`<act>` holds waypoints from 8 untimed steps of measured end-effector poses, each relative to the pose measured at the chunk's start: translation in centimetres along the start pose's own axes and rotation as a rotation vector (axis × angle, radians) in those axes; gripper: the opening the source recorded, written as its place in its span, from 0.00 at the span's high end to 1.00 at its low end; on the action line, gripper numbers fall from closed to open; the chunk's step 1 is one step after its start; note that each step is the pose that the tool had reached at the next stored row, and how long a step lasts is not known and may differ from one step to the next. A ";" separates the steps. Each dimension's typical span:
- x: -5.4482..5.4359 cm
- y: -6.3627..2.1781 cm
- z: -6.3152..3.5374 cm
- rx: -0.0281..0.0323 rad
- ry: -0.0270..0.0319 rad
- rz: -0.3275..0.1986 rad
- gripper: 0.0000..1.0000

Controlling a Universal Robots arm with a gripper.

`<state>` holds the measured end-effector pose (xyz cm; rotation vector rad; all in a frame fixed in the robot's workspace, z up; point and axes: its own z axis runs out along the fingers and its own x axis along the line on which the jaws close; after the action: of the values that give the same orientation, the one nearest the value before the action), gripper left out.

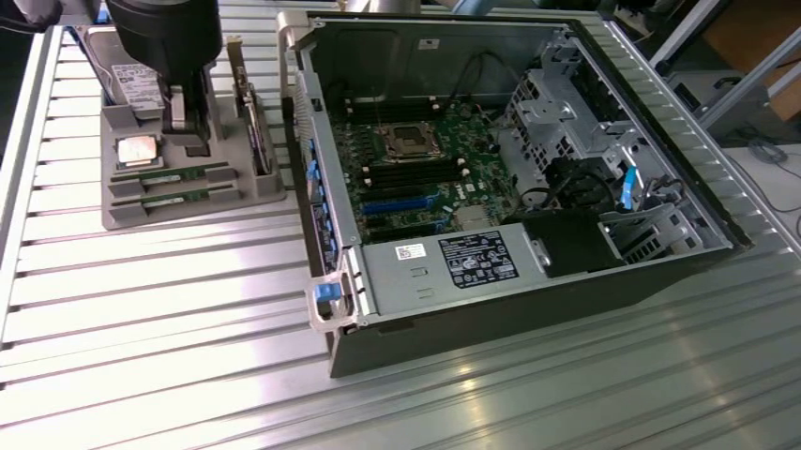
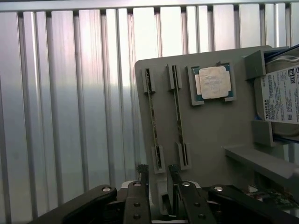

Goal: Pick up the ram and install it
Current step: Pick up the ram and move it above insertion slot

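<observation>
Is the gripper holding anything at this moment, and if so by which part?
Nothing is held. The gripper hangs over the grey tray with its jaws open; both ram sticks lie in their tray slots.

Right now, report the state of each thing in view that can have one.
Black two-fingered hand: open, holding nothing.
Two thin green ram sticks: seated on edge in the grey plastic holder.
Square silver processor chip: lying flat in its pocket.
Black computer case: side open, motherboard exposed.
</observation>
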<state>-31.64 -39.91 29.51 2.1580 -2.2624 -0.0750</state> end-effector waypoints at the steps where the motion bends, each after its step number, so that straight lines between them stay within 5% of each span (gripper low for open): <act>1: 0.0 0.00 0.06 0.0000 0.0000 0.000 0.70; 8: 0.0 -0.04 0.78 0.0000 0.0000 0.000 0.70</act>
<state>-31.64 -39.91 28.73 2.1582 -2.2622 -0.0750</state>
